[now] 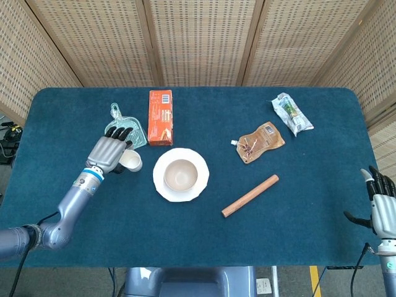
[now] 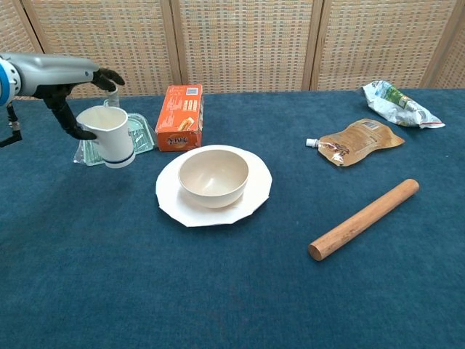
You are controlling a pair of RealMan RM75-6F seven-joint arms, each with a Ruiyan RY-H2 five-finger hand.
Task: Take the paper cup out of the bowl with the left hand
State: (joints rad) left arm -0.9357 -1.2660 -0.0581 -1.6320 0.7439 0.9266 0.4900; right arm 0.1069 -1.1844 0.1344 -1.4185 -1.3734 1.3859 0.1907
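Observation:
My left hand point(image 1: 111, 146) point(image 2: 78, 100) grips the white paper cup point(image 2: 108, 136) point(image 1: 130, 161) in the air, left of the bowl and in front of the clear dustpan. The beige bowl point(image 2: 214, 176) point(image 1: 180, 175) sits with nothing in it on a white plate point(image 2: 251, 196) point(image 1: 199, 186). My right hand point(image 1: 380, 202) shows only in the head view, at the table's front right corner, fingers spread and holding nothing.
An orange box point(image 2: 180, 116) lies behind the plate, and a clear dustpan point(image 1: 124, 129) sits left of it. A wooden rolling pin point(image 2: 363, 219) lies to the right. A brown pouch point(image 2: 356, 141) and a crumpled wrapper point(image 2: 396, 96) lie at the far right.

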